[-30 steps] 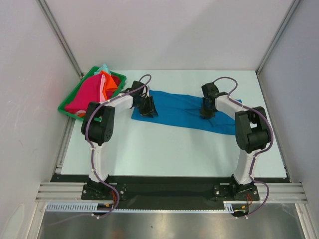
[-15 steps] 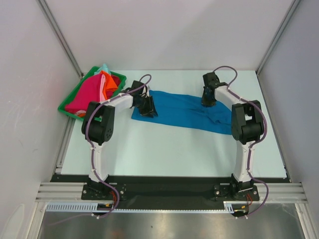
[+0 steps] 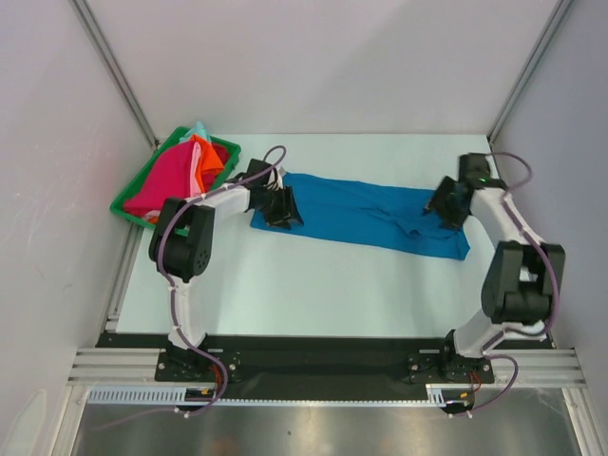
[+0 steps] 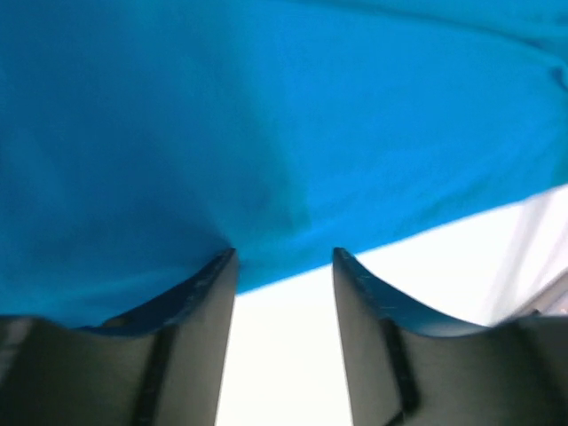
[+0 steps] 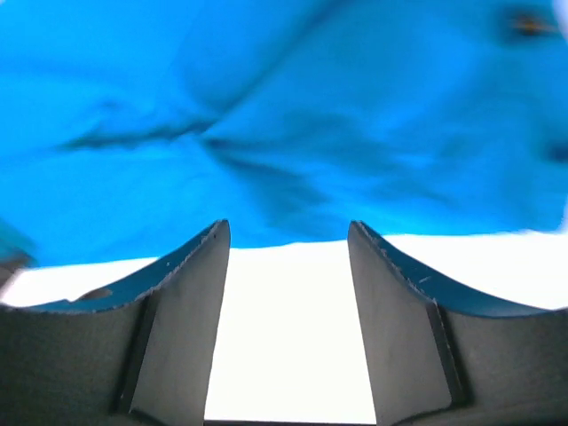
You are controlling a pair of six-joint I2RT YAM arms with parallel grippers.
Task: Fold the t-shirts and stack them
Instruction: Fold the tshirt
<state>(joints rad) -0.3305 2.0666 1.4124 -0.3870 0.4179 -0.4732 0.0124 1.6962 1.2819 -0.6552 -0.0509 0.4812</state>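
We see the white table (image 3: pixel 313 285) with the blue t-shirt (image 3: pixel 351 214) lying flat across it, as a long band from left to right. The green tray (image 3: pixel 128 211) at the far left corner holds the magenta t-shirt (image 3: pixel 166 176) and the orange t-shirt (image 3: pixel 204 157) in a heap. The left gripper (image 3: pixel 282 211) is at the left end of the blue t-shirt and the right gripper (image 3: pixel 439 204) at its right end. Both have their jaws apart, the edge of the cloth just at their tips.

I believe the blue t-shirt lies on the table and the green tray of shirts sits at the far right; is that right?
Not quite: the top external view shows the green tray at the far left; the blue t-shirt does lie on the table.
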